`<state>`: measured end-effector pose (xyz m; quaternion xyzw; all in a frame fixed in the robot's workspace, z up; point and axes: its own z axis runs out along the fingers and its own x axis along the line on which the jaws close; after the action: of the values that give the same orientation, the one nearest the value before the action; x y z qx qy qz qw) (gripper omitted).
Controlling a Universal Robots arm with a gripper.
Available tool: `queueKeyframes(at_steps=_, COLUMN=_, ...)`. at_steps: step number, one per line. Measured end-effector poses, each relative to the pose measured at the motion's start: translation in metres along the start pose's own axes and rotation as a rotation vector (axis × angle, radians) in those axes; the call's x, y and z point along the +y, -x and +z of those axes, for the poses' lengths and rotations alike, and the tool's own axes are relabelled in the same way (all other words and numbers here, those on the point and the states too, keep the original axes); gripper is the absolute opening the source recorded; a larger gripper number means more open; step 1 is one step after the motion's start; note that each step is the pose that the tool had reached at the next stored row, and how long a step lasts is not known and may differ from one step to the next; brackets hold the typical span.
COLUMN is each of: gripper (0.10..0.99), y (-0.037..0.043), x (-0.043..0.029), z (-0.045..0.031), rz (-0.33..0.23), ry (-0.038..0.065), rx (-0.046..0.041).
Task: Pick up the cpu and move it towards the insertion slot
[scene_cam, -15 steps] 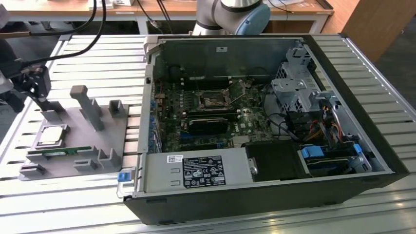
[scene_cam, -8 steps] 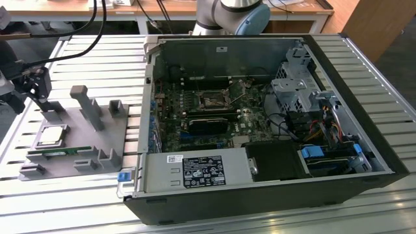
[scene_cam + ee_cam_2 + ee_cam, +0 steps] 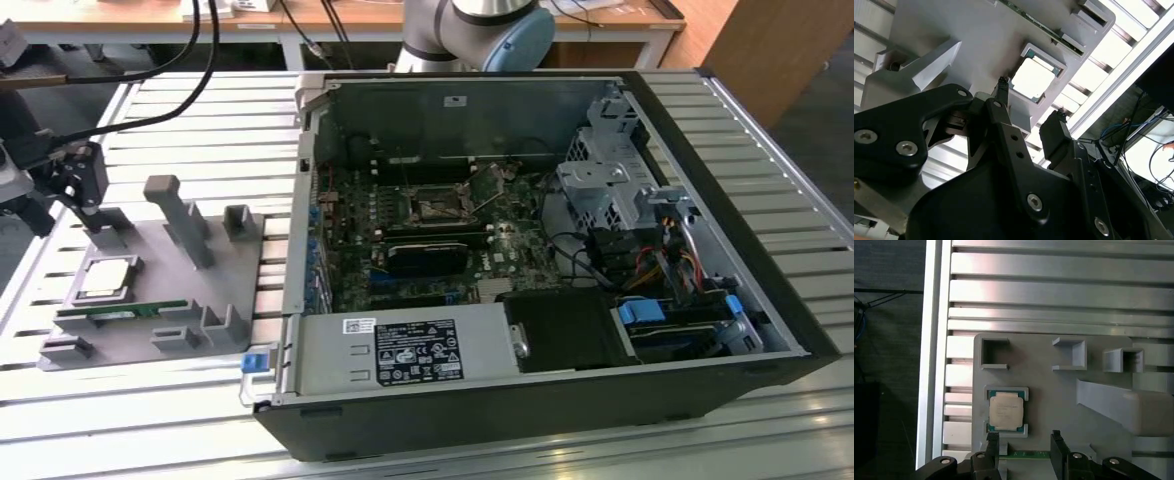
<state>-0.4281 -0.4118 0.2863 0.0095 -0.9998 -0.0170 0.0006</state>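
While the cpu [image 3: 1006, 411] lies flat in a square recess of the grey fixture [image 3: 200, 290], the gripper [image 3: 1024, 437] hovers near it, fingers spread apart, holding nothing. Well apart, the insertion slot [image 3: 438, 208] sits inside the open computer case [image 3: 747, 250].

No print can be read. Illegible labels are seen on the power supply [image 3: 400, 352], lower centre of the exterior view, and the case wall [image 3: 455, 100] above.
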Motion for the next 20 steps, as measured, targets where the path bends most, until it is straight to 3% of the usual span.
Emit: queueKeyframes(at_steps=20, gripper=0.529, y=-0.0002, x=-0.0007, z=0.0159, rz=0.0, ry=-0.003, rx=0.0001)
